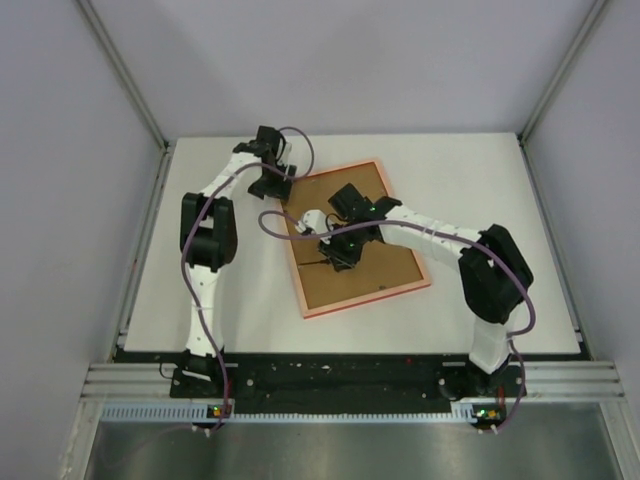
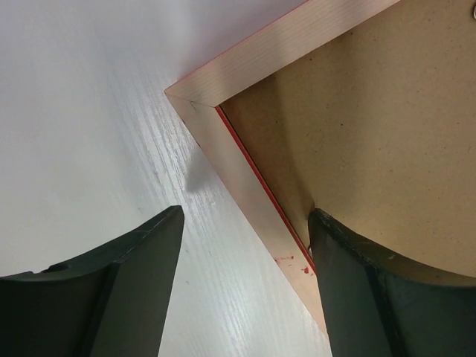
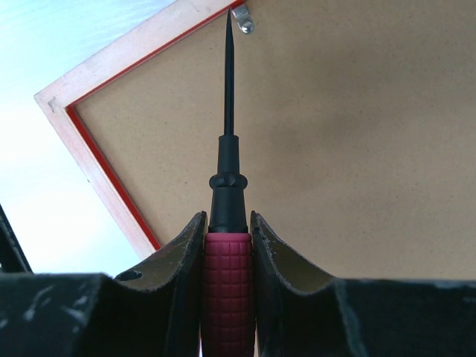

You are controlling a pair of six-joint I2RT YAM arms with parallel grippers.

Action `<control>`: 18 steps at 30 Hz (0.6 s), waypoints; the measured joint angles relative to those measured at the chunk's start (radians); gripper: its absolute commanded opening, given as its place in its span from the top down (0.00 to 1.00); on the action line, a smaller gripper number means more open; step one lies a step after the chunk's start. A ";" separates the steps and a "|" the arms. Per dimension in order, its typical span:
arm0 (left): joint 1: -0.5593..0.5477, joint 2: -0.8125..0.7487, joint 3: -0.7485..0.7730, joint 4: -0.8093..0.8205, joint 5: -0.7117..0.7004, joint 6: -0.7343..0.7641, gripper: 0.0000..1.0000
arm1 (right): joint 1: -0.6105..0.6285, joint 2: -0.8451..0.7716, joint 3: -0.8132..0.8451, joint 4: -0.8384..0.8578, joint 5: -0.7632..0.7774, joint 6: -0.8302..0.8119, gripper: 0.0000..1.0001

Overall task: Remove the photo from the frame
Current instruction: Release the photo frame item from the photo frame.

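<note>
The frame lies face down on the white table, showing its pale reddish rim and brown backing board. The photo is hidden under the backing. My left gripper is open at the frame's far left corner and straddles the rim, with one finger on the table and the other on the backing. My right gripper hangs over the middle of the back, shut on a pointed tool with a dark red handle. The tool's black tip points at a small metal clip at the rim.
The table is walled by grey panels with metal rails on the left, the right and behind. Purple cables loop from both arms over the frame's far left part. The arm bases stand on a black bar at the near edge.
</note>
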 measured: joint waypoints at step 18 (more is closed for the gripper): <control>0.010 -0.008 -0.031 0.028 0.072 -0.013 0.36 | 0.048 0.059 0.005 0.029 0.097 0.005 1.00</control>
